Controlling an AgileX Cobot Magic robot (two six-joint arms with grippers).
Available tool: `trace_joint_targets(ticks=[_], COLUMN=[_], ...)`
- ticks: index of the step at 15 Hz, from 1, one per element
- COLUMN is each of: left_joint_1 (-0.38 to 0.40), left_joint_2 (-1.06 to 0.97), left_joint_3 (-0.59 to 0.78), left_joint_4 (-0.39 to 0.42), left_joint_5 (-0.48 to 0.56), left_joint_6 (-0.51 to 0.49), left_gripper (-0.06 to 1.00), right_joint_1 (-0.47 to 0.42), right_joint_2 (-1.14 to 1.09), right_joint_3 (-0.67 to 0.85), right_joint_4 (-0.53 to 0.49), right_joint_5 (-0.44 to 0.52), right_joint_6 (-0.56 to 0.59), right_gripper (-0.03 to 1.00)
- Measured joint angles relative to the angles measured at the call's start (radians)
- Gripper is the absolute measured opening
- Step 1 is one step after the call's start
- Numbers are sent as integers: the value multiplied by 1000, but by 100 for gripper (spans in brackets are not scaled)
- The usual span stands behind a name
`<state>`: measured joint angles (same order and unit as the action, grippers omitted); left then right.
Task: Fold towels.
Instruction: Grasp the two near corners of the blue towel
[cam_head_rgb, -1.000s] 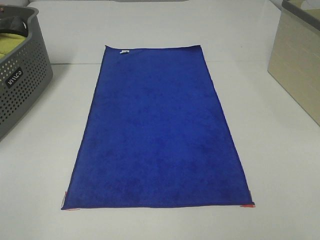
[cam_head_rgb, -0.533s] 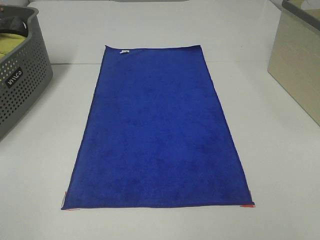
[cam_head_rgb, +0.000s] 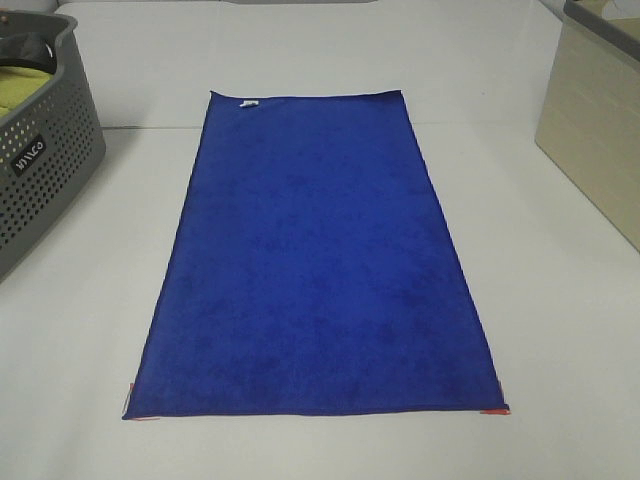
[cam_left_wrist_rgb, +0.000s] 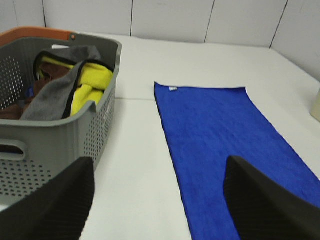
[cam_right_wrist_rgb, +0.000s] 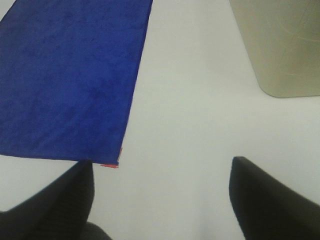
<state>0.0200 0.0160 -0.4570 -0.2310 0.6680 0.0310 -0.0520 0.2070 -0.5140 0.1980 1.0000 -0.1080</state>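
The royal-blue towel (cam_head_rgb: 315, 265) lies flat and unfolded on the white table, long side running away from me, with a small white tag (cam_head_rgb: 248, 103) at its far short edge. It also shows in the left wrist view (cam_left_wrist_rgb: 225, 145) and the right wrist view (cam_right_wrist_rgb: 70, 75). Neither gripper shows in the exterior high view. My left gripper (cam_left_wrist_rgb: 157, 200) is open and empty above the table, between the grey basket and the towel's left edge. My right gripper (cam_right_wrist_rgb: 160, 200) is open and empty above the table, just off the towel's near right corner (cam_right_wrist_rgb: 116, 161).
A grey perforated basket (cam_head_rgb: 45, 170) with yellow-green and grey cloths (cam_left_wrist_rgb: 75, 82) stands at the left. A beige bin (cam_head_rgb: 600, 120) stands at the right, also in the right wrist view (cam_right_wrist_rgb: 280, 45). Red tape marks (cam_head_rgb: 494, 411) lie at the towel's near corners.
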Motion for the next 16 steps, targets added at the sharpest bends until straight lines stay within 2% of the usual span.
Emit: trace_joint_targets(ticks=[1,3,8,9,12,14,16], left_joint_1=[0,0,0,0,0,0,0], left_joint_2=[34,142,628,683,1005,1246,1371], left_joint_3=[21,29,29,29,2,-84,-135], left_joint_4=[-10,-80,-405,-433,-577,-684,-711], left_joint_5=[-40,-73,-85,-85,-52,3,28], left_joint_6=[-2,-3,26,48,236,389,451], left_gripper=[69,69,69,69,69,69,69], right_joint_1=[0,0,0,0,0,0,-2], right_joint_2=[57,193,623,654,867,1050,1159], right_joint_3=[-4,-13,-169,-183,-249,-256,-257], right_joint_4=[10,21,27,29,46,113,149], right_joint_5=[-20,-44,-36,-34,-51,-95,-135], right_joint_6=[13,19,21,21,22,-22,-58], right_gripper=[74,74,74,74,74,74,74])
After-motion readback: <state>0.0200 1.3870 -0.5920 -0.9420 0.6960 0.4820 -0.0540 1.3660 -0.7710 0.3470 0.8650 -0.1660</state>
